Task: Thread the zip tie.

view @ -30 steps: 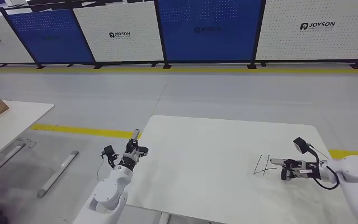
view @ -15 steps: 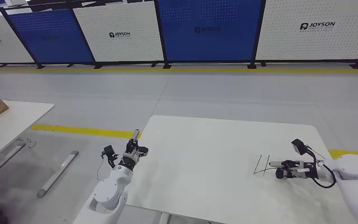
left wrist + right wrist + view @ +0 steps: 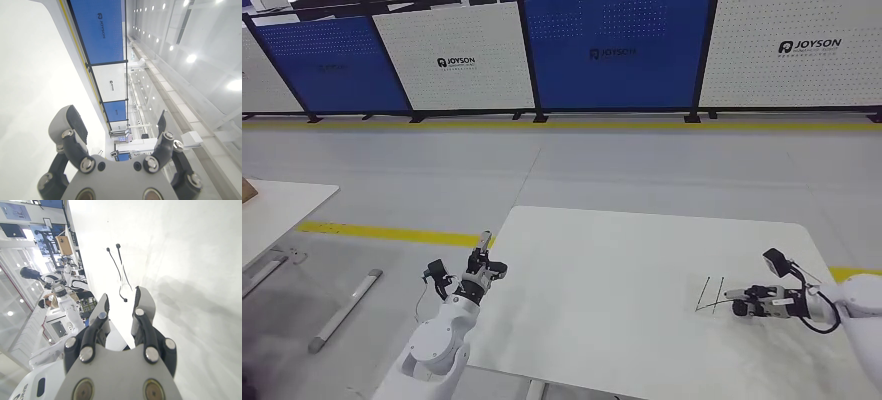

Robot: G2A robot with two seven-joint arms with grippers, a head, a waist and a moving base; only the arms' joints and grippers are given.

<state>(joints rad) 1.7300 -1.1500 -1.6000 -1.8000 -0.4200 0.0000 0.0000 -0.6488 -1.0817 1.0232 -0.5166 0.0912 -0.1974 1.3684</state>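
Three thin black zip ties (image 3: 710,294) lie crossed in a small cluster near the right side of the white table (image 3: 622,290). My right gripper (image 3: 731,298) sits low just to the right of them, closing. In the right wrist view the zip ties (image 3: 115,265) stretch away from the gripper (image 3: 122,293), and one tie's square head (image 3: 125,300) lies between the closing fingertips (image 3: 139,291). My left gripper (image 3: 483,243) stands at the table's left edge, pointing away from me, far from the ties. Seen from its own wrist, the left gripper (image 3: 118,113) is open and holds nothing.
The table's right edge (image 3: 820,262) runs close behind my right arm. A second white table (image 3: 282,205) stands off to the left, with a grey bar (image 3: 344,310) on the floor between them. Bare tabletop (image 3: 592,320) spans the space between my arms.
My right gripper has dropped slightly and edged toward the zip ties. The ties and the left arm have not moved.
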